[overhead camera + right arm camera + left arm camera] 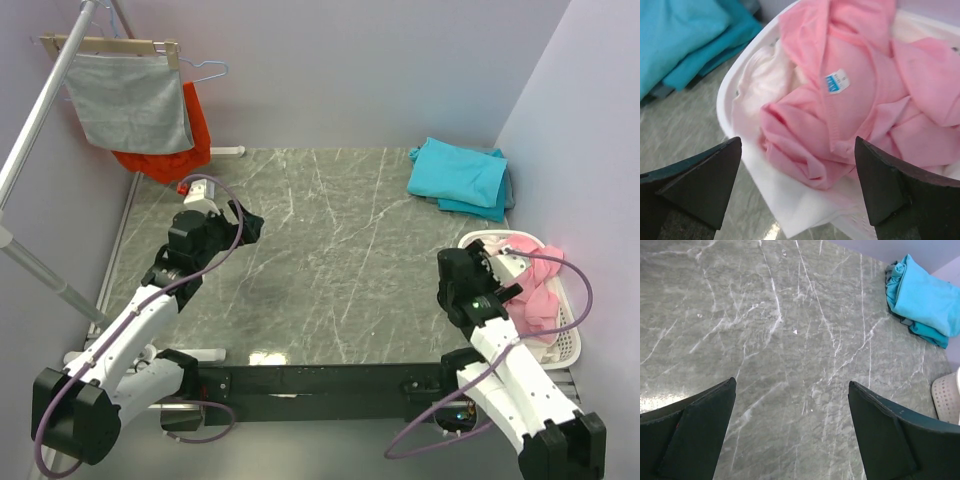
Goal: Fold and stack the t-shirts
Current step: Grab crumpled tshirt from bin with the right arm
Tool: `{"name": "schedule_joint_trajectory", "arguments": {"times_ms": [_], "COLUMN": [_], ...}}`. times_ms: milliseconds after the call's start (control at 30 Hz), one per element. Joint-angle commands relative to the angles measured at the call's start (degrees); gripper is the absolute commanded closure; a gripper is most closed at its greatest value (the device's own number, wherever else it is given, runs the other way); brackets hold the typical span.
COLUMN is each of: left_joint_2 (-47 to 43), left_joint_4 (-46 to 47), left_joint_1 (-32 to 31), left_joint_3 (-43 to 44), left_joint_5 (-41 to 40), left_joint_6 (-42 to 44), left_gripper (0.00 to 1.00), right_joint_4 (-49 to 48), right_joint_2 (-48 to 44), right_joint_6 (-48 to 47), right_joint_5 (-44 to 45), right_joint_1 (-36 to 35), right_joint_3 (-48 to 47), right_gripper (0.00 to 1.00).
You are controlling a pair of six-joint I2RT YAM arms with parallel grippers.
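Note:
A folded stack of teal t-shirts (458, 178) (925, 300) (685, 35) lies at the table's far right corner. The pink t-shirt (535, 280) (860, 100) lies crumpled in a white basket (568, 345) (735, 85) at the right edge, its small blue label (837, 81) facing up. My right gripper (490, 262) (798, 140) hovers open just over the basket's near rim, with the pink cloth between and beyond its fingers, not gripped. My left gripper (245, 225) (791, 382) hangs open over bare marble at the left, holding nothing.
A grey cloth on a wooden hanger (130, 100) and an orange-red garment (190, 145) hang at the back left beside a slanted metal pole (35, 130). Walls close in the back and right. The basket's corner (946, 397) shows in the left wrist view.

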State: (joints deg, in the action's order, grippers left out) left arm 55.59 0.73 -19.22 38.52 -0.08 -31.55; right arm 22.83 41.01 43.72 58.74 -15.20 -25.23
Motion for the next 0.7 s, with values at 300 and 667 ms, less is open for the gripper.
{"name": "schedule_joint_trajectory", "arguments": {"times_ms": [300, 667], "left_joint_2": [2.4, 5.1], "left_joint_4": [1.3, -0.4], "left_joint_1": [-2.3, -2.8], "left_joint_3": [0.6, 2.3], "left_joint_5": [4.5, 4.8], "left_joint_6": [-1.9, -1.1], "left_gripper": [0.00, 0.00], "right_joint_4": [18.7, 0.3], "right_joint_2": [21.4, 27.9], "right_joint_6": [26.5, 2.9], "right_joint_5": [9.4, -7.6], "right_joint_1": [14.9, 28.6], "right_joint_3": [-9.4, -9.7], "right_gripper": [0.00, 0.00]}}
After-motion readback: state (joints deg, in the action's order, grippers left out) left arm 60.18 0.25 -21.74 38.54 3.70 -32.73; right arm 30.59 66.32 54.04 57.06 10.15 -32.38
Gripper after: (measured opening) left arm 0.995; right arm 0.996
